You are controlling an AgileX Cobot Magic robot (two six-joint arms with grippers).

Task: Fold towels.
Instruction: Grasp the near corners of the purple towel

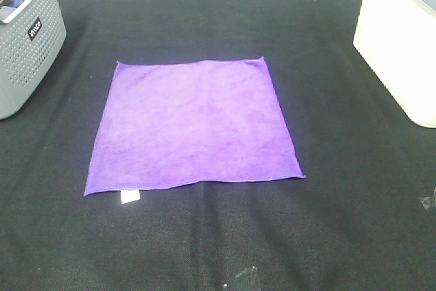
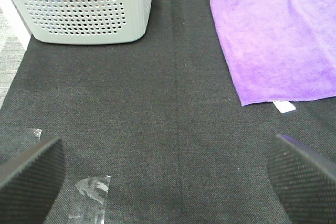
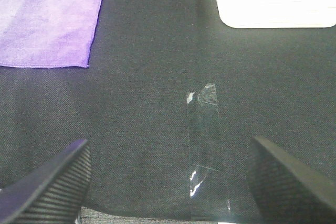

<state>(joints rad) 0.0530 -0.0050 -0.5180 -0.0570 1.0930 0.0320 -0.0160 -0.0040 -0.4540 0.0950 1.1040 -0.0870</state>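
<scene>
The purple towel point(image 1: 194, 126) lies flat and unfolded in the middle of the black table, with a small white tag point(image 1: 130, 196) at its near left corner. It also shows in the left wrist view point(image 2: 278, 45) and in the right wrist view point(image 3: 50, 17). My left gripper point(image 2: 168, 177) is open and empty, hovering above the black cloth to the near left of the towel. My right gripper point(image 3: 170, 182) is open and empty, above the table near its front edge, to the near right of the towel. Neither gripper shows in the exterior high view.
A grey perforated basket point(image 1: 27, 39) stands at the far left; it also shows in the left wrist view point(image 2: 89, 11). A white bin point(image 1: 402, 46) stands at the far right. Strips of clear tape point(image 3: 202, 129) lie on the black cloth near the front.
</scene>
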